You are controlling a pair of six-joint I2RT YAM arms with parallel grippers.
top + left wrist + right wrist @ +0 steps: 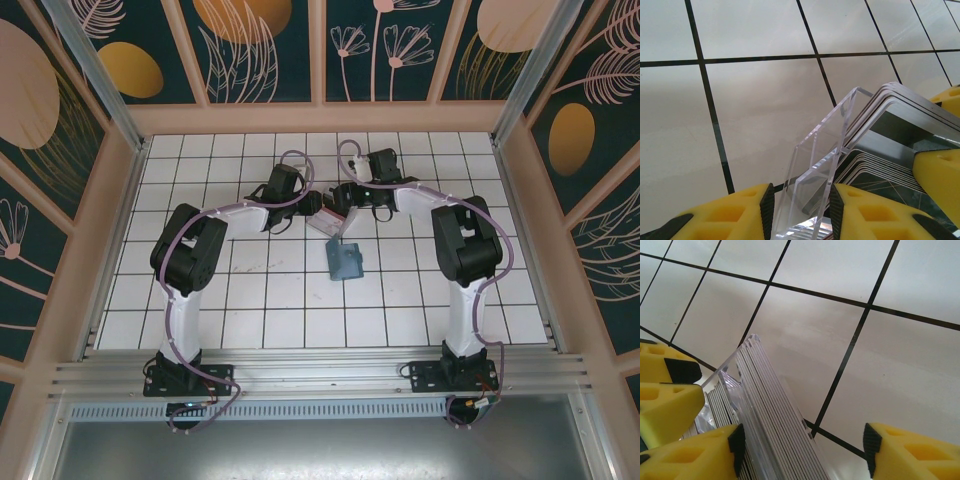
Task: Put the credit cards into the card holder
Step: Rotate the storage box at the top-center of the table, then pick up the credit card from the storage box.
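**A:** Midway between the side edges of the table (pixel 200 300), closer to the far edge than the near one, both arms meet. Where's the holder (pixel 346 262)?

**B:** Flat on the tiles, just nearward of that meeting point, with nothing touching it. From above I can't tell whether it lies open or folded.

**A:** And the cards (pixel 890 125)?

**B:** Not in it yet. They're packed on edge in the clear stand (pixel 815 170), off the tiles.

**A:** What could go wrong?

**B:** The stack is tight, so a pull might drag several cards out at once. They'd spill flat on the table, where thin cards are hard to lift. A pull could also twist the smooth acrylic out of its grip and tip the stand.

**A:** The left claw (pixel 801 210)?

**B:** Narrowed onto the stand, a pad against each side, pinching it.

**A:** The right claw (pixel 804 442)?

**B:** Spread wide and holding nothing. The stack sits between the jaws, close by one and well apart from the other.
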